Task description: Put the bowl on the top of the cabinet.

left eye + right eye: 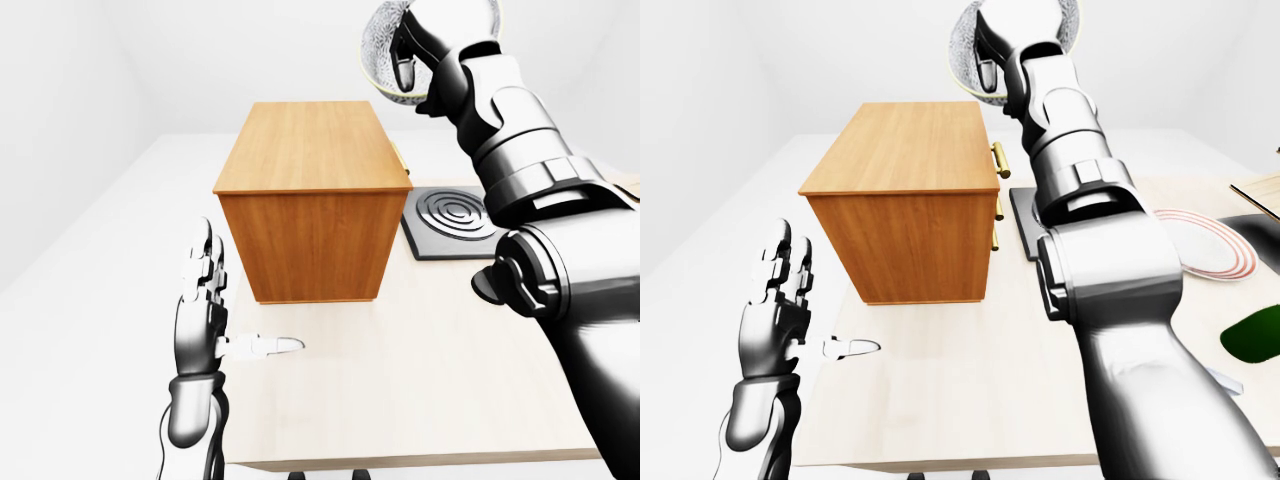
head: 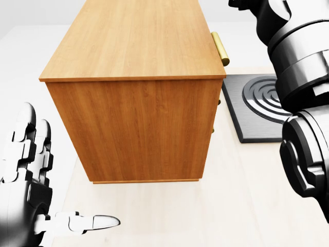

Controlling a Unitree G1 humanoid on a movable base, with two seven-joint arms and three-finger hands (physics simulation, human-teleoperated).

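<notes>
A wooden cabinet (image 1: 310, 190) stands on the pale table (image 1: 420, 390), its flat top (image 2: 133, 38) bare. My right hand (image 1: 405, 65) is shut on a speckled grey bowl (image 1: 382, 45) with a yellowish rim, held tilted high in the air to the right of the cabinet's top, near the top edge of the left-eye view. The bowl also shows in the right-eye view (image 1: 965, 45). My left hand (image 1: 205, 300) is open and empty, fingers spread upright, below and left of the cabinet.
A dark square burner plate (image 1: 455, 220) with rings lies right of the cabinet. A brass handle (image 2: 221, 49) sticks out of the cabinet's right side. In the right-eye view a white plate (image 1: 1200, 245) and a green object (image 1: 1255, 335) lie at the right.
</notes>
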